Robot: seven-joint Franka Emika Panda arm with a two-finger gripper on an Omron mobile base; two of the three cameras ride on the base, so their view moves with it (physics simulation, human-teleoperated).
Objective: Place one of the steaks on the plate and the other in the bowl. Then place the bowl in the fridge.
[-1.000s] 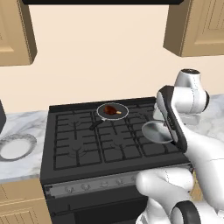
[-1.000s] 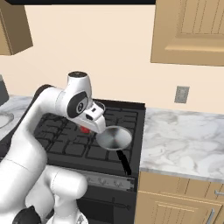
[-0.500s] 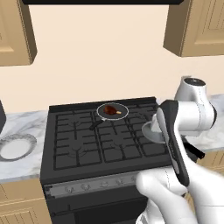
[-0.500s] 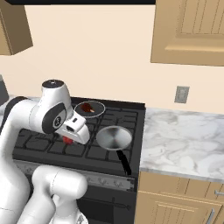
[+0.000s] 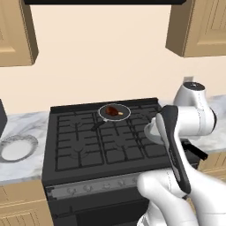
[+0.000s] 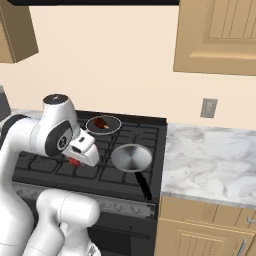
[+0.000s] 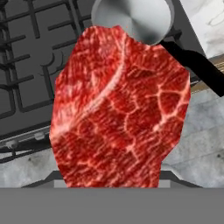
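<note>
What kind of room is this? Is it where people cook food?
Yes, it looks like a kitchen. There is a black gas stove with a frying pan on it, wooden cabinets on the wall, and a marble counter beside the stove.

No text, label, brand, number or sign can be read anywhere. The stove (image 5: 106, 141) front, its knobs, the cupboards (image 6: 220, 35) and the wall outlet (image 6: 208, 108) at about 2 o'clock of the stove all look blank.
</note>
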